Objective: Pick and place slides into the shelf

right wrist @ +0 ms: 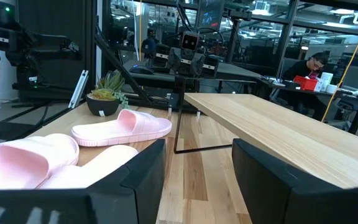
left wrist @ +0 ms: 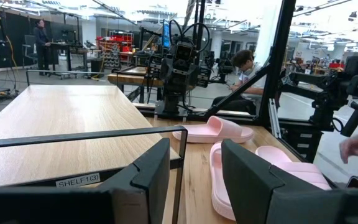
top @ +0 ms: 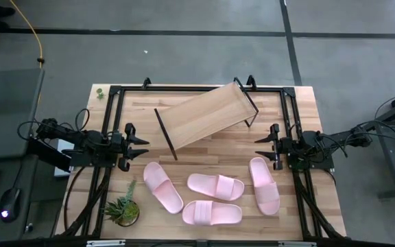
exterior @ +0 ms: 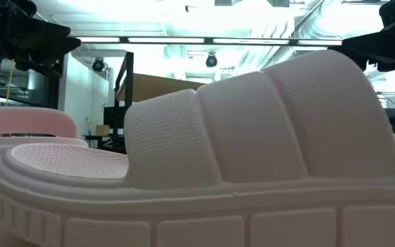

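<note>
Several light-pink slides lie sole-down on the near half of the table: one [top: 162,186] at the left, two [top: 215,185] [top: 211,213] in the middle, one [top: 264,185] at the right. The shelf [top: 204,115], a slanted light-wood board on thin black legs, stands askew on the table's far half. My left gripper [top: 145,146] waits open and level at the table's left side, and my right gripper [top: 259,147] waits open at the right side. Both face inward, with nothing between their fingers [left wrist: 157,162] [right wrist: 253,165]. In the low view one slide [exterior: 218,158] fills the picture.
A small potted plant [top: 123,209] stands at the near left corner. A black frame [top: 184,89] runs round the table's edges. Bare tabletop [top: 211,154] lies between the shelf and the slides. People sit and stand in the room beyond the table.
</note>
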